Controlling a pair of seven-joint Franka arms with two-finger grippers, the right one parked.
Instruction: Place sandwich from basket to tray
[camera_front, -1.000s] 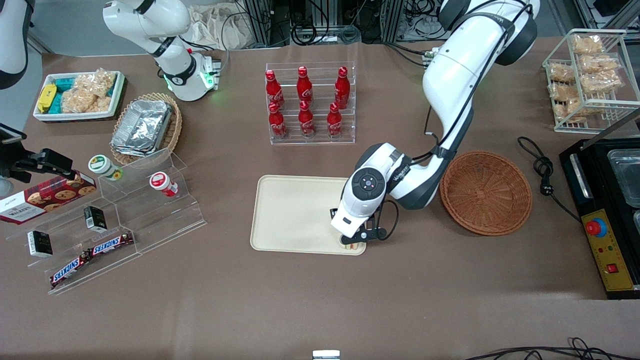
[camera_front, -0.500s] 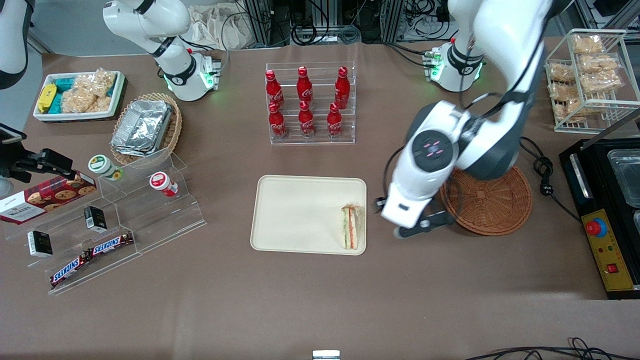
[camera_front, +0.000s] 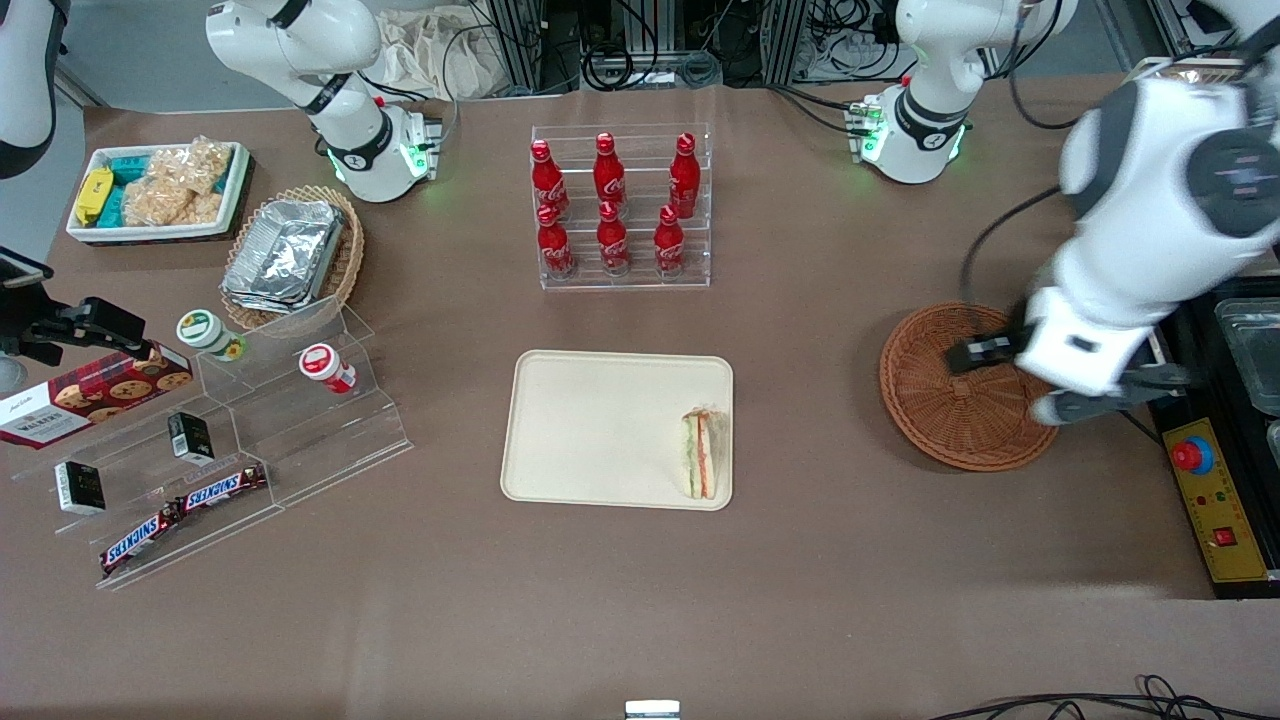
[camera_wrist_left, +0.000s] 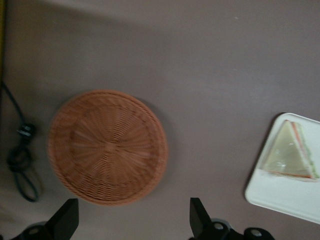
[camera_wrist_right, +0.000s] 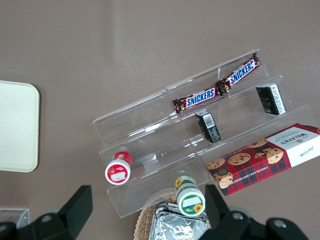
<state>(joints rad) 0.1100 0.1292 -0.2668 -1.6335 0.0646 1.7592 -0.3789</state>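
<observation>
The wrapped triangular sandwich (camera_front: 704, 453) is lying on the cream tray (camera_front: 600, 425), against its rim nearest the basket. The reddish-brown woven basket (camera_front: 935, 400) is sitting empty beside the tray, toward the working arm's end.

Sandwich (camera_front: 703, 453) lies on the tray (camera_front: 600, 420), at the tray's edge nearest the basket (camera_front: 940, 400). Tray sits mid-surface (camera_front: 640, 600); basket is well apart from it, toward the working arm's end. Hand (camera_front: 1010, 385) hangs above the basket's edge on the working arm's end, fingers (camera_wrist_left: 199, 216) spread, nothing between them. Bottle rack (camera_front: 620, 210) stands farther from the front camera than the tray. Stepped shelf (camera_front: 230, 440) with snack bars (camera_front: 185, 510) sits toward the parked arm's end.
</observation>
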